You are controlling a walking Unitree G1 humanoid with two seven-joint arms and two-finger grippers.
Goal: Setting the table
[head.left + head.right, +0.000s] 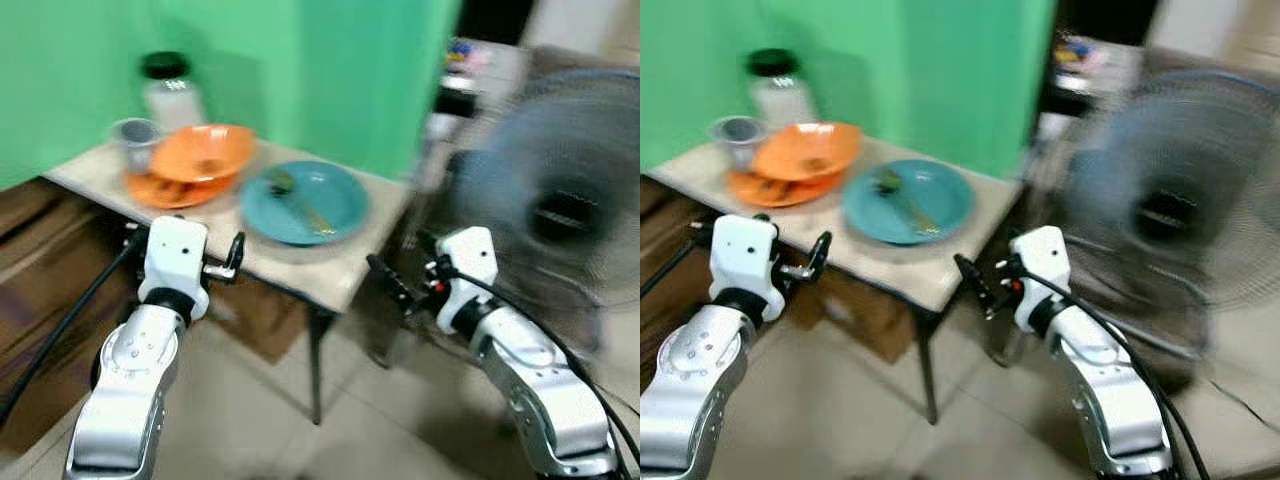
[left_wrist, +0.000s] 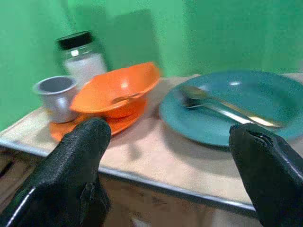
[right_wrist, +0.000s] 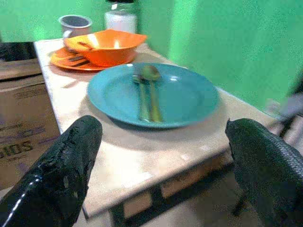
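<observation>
Two spread grippers [image 2: 170, 175] [image 3: 161, 165], blurry spoon [image 3: 150, 90], blue plate [image 3: 189, 101]

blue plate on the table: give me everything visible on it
The blue plate is round, shallow and teal-blue with a raised rim and a glossy, plastic-looking surface. It lies flat on the beige table, towards the near corner, beside the orange bowl stacked on an orange plate; whether they touch is unclear. A metal spoon and fork lie side by side across its middle. No pincer touches it.
</observation>
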